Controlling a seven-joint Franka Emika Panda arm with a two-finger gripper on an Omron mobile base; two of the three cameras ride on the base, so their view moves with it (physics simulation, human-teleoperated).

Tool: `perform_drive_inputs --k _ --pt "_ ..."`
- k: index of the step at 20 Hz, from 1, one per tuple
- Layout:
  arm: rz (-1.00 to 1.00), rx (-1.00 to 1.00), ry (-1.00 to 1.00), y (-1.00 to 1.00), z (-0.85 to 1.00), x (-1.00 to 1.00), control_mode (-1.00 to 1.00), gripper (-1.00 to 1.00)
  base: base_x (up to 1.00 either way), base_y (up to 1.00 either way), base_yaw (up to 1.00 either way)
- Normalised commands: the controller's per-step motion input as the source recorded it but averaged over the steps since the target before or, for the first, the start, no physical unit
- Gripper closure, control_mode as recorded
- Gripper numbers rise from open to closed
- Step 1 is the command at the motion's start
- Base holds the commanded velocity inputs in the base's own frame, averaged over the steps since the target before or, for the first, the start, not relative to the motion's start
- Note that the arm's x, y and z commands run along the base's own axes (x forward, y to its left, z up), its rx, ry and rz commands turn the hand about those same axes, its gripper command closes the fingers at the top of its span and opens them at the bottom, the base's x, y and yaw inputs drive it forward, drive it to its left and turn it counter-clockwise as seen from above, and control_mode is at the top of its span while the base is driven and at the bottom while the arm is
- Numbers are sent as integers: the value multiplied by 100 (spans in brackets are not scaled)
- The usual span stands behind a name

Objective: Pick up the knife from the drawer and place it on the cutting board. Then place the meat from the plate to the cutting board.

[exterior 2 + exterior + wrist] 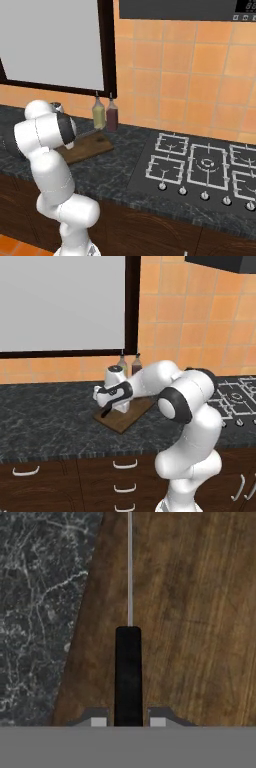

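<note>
The knife (128, 662) hangs over the cutting board (190, 612), near the board's left edge beside the dark worktop (35, 612). The fingers (98, 721) pinch its black handle, a sound hold: the knife is stiff, light and slim, its blade edge-on. Whether the blade already touches the board is hard to tell. The handle's butt is cut off.

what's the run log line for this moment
stage: knife placement | gripper: shut on knife handle | knife: over cutting board, blade pointing away | release: not yet
</note>
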Motion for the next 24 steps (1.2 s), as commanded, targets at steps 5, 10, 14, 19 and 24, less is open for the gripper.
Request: perform_drive_inputs --k 5,10,14,19,24 --pt "-2 0 9 0 -24 27 -100 100 0 0 0" --pt "0 0 2 -12 -21 0 -100 100 0 0 0" --pt "0 0 0 -10 -4 -3 -100 -100 0 0 0" --pt "-4 0 -6 -10 24 -5 -100 -100 0 0 0" --pt "-6 0 -9 -15 69 -22 -100 -100 0 0 0"
